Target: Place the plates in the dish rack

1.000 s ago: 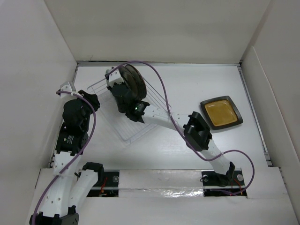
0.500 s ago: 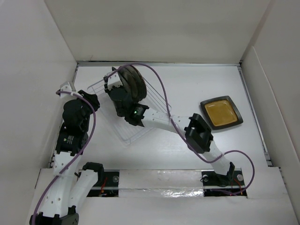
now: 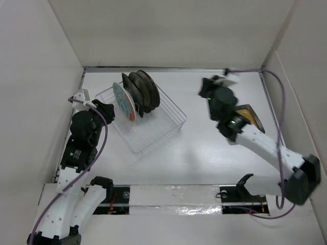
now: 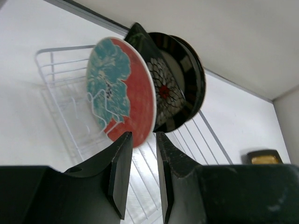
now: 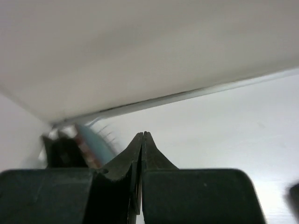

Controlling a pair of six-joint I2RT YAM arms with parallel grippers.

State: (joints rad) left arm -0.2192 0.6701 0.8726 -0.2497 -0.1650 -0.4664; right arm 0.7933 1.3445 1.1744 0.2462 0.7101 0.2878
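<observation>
The dish rack (image 3: pixel 164 124) sits at the back left of the table with several plates upright in it. A red-and-teal plate (image 3: pixel 124 101) (image 4: pixel 122 91) is the frontmost. Behind it stand a black floral square plate (image 4: pixel 164 88) and a plate with a dark striped rim (image 4: pixel 192 77). The black square amber-centred plate (image 3: pixel 252 115) (image 4: pixel 264 157) lies flat on the right, partly under my right arm. My right gripper (image 3: pixel 205 87) (image 5: pixel 142 135) hangs above the table beside it, shut and empty. My left gripper (image 3: pixel 106 110) (image 4: pixel 142 136) is just left of the rack, narrowly open with nothing between its jaws.
White walls (image 3: pixel 61 46) enclose the table on the left, back and right. A purple cable (image 3: pixel 278 117) loops over the right arm near the right wall. A metal strip (image 3: pixel 173 68) runs along the back edge.
My right arm has drawn away from the rack and swung right, over the amber-centred plate, and its jaws have shut. The red-and-teal plate now stands free in the rack. The left arm has barely shifted.
</observation>
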